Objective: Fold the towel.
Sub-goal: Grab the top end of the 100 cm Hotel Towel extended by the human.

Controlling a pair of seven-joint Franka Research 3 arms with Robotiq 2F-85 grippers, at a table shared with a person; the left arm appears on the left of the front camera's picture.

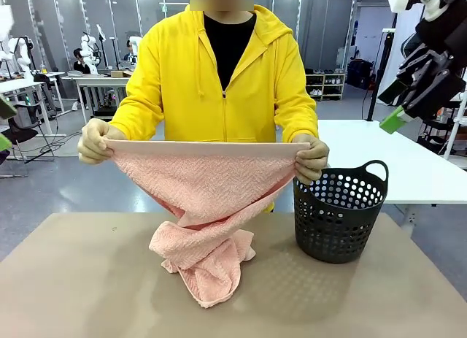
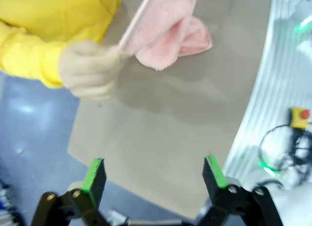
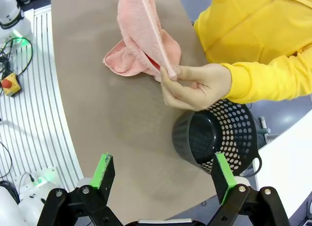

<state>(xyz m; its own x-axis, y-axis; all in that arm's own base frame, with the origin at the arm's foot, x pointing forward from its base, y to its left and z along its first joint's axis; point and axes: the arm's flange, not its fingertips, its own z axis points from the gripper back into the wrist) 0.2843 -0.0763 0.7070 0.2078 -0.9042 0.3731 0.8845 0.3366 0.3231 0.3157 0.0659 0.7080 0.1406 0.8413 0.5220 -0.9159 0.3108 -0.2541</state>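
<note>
**Status.** A person holds the towel [image 1: 208,185] by its top hem. One hand [image 1: 95,141] grips one corner and the other hand [image 1: 312,157] grips the corner on the basket [image 1: 339,214] side. The hem is stretched taut and near level. The lower part hangs twisted, and its end lies bunched on the desk [image 1: 73,279]. The left claw [image 2: 155,174] and the right claw [image 3: 162,171] are both spread wide, hold nothing and are well apart from the towel.

**Step in hand (judged).** Spreading the towel flat before the first fold.
1. Raise the hem until the bunched end clears the desk.
2. Let the twist drop out, because folding over it would likely trap creases.
3. Keep both corners level, then bring them together.
4. Keep the cloth off the basket rim.

**View differences.**
- Front view: shows the full hem, both hands and the twist together.
- Right wrist view: shows the pinch between thumb and fingers just above the basket, and looks into the basket's dark inside.
- Left wrist view: shows the other hand's grip from the side, though blurred, and the bunched end on the desk.
</note>
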